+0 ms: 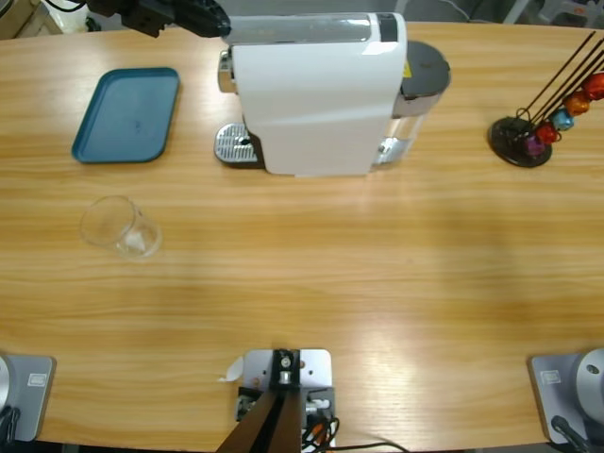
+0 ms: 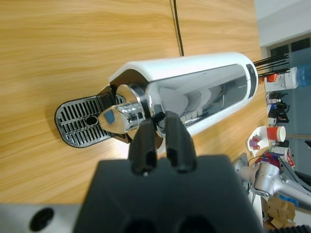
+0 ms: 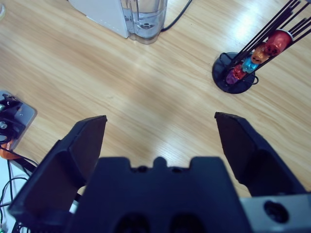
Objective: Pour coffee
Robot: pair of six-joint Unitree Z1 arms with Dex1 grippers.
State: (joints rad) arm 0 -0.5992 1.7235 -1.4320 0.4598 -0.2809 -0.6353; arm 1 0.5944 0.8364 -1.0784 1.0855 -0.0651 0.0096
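High view: a white coffee machine (image 1: pixel 316 94) stands at the table's (image 1: pixel 330 283) far edge, its grated drip tray (image 1: pixel 236 145) jutting from its left side in this frame and a dark-lidded clear water tank (image 1: pixel 422 85) at its right. A teal tray (image 1: pixel 127 114) lies well to the left of the machine, bare. Nearer the camera and below that tray sits a clear glass cup (image 1: pixel 121 226), apart from both tray and machine; whether it holds any coffee cannot be told from here. At the right edge a black wire rack (image 1: pixel 521 140) leans with coloured capsules (image 1: pixel 566 109) strung along its rods.

A black gripper shows at the top edge, just left of the machine's upper corner. The left wrist view looks along the left gripper (image 2: pixel 161 128), its two jaws pressed close together with nothing between them, their tips right over the machine's chrome spout (image 2: pixel 127 112), which overhangs the drip tray (image 2: pixel 80 121); contact with the machine cannot be made out.

The right wrist view shows the right gripper (image 3: pixel 160 126) with jaws spread wide and holding nothing, hanging above bare wood, the capsule rack (image 3: pixel 235 77) and the water tank (image 3: pixel 146 19) beyond it.
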